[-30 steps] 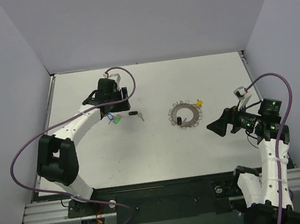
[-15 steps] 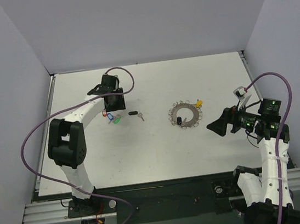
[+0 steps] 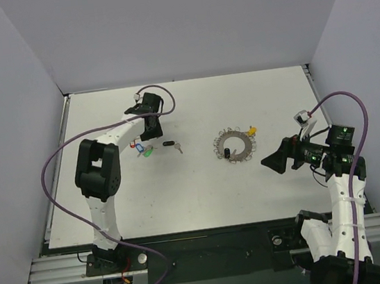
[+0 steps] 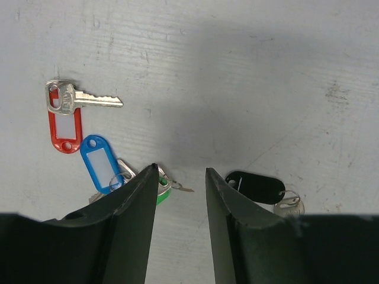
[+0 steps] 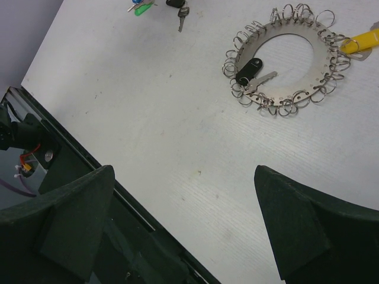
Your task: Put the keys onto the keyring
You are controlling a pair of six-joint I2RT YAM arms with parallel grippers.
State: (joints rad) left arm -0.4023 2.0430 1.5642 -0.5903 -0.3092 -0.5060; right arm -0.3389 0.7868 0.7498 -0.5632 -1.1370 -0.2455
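Keys (image 4: 102, 161): left gripper (image 4: 180, 195) part-open, empty, over the table (image 4: 266, 71). Green key (image 4: 163, 184) tucked at 1 fingertip, black key (image 4: 257, 186) just beside the other, long axis across the gap; neither between jaws. Keyring (image 3: 236, 144) well away, nearer the wide-open, empty right gripper (image 5: 183, 195).

The left pincer (image 4: 180, 170) has narrowed from wide open to a smaller gap, with nothing between its jaws. Its arm (image 3: 96, 172) has drawn its elbow in toward the keys (image 3: 142, 148), uncovering the red-tagged key (image 3: 133, 146).
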